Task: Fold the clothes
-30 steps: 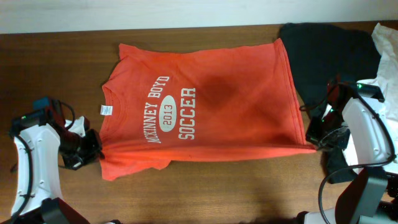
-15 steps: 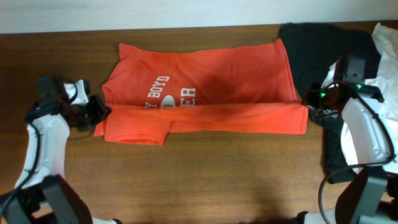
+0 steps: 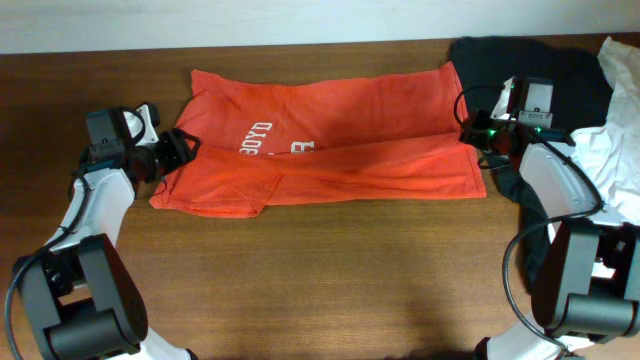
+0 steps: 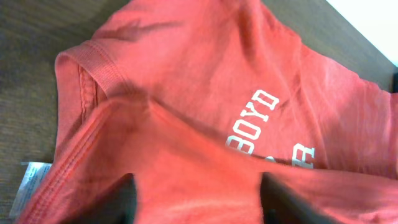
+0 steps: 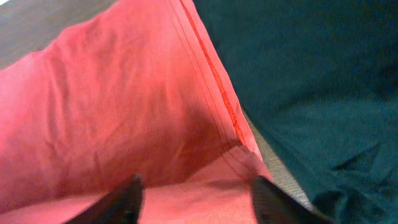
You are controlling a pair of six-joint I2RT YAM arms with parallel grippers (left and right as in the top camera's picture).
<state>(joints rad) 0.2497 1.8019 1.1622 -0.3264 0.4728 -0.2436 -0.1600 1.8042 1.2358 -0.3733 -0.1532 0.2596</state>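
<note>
The clothes, a red-orange T-shirt [image 3: 330,110] with white lettering, lie across the back of the table. The shirt's near long edge is folded over its middle, hiding part of the print. My left gripper [image 3: 183,148] is at the collar end, open, its fingers wide apart over the folded red cloth [image 4: 198,199]. My right gripper [image 3: 468,130] is at the hem end, open too, with the hem fold lying loose between its fingers [image 5: 196,199]. In the left wrist view, "BOYD" [image 4: 255,115] still shows above the fold.
A black garment [image 3: 530,70] lies at the back right, touching the shirt's hem and seen beside it in the right wrist view [image 5: 311,93]. A white garment [image 3: 620,120] sits at the far right edge. Bare wooden table [image 3: 320,280] runs along the front.
Both grippers carried the shirt's near edge away from the table front and over the middle, then opened and released it. The fold now covers more of the lettering.
</note>
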